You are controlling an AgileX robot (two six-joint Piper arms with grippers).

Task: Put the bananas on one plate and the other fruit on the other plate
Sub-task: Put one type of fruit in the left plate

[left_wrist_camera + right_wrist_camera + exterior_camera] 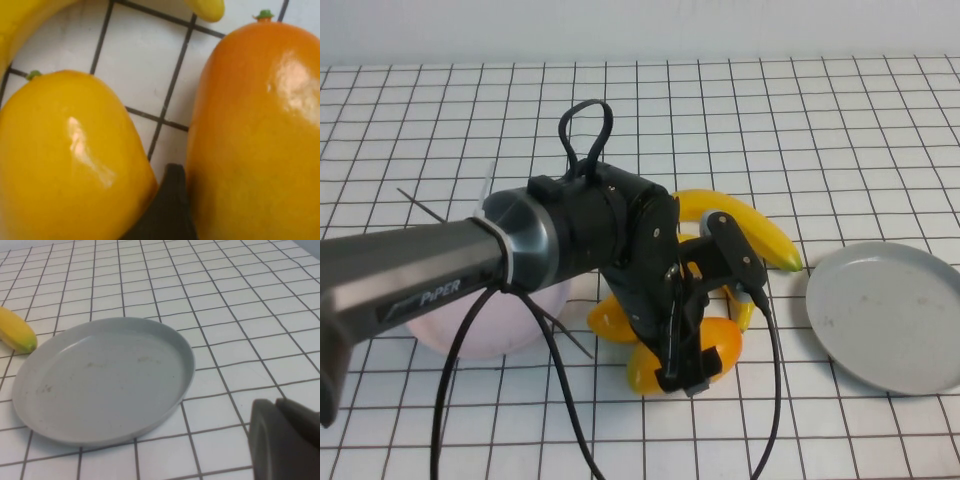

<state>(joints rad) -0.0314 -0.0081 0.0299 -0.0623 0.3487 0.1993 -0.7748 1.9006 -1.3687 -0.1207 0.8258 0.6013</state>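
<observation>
high view: the left gripper (pixel 692 350) is down in the fruit pile mid-table, fingers spread around the nearer mango (pixel 660 368), with the other mango (pixel 612 318) just to its left. one banana (pixel 750 228) curves off to the far right, and a second banana (pixel 742 308) peeks out behind the arm. the pink plate (pixel 510 325) sits left, mostly hidden under the arm; the grey plate (pixel 890 315) is empty at the right.

left wrist view: both mangoes fill the frame, a dark fingertip (pixel 167 210) wedged in the gap between them. jaws look open, nothing squeezed yet. probably best to centre on one mango's fat middle before closing, since that glossy skin will likely slip, and to avoid nudging its neighbour.

right wrist view: the right gripper (pixel 282 440) is parked just near-right of the grey plate; it's shut and empty.
</observation>
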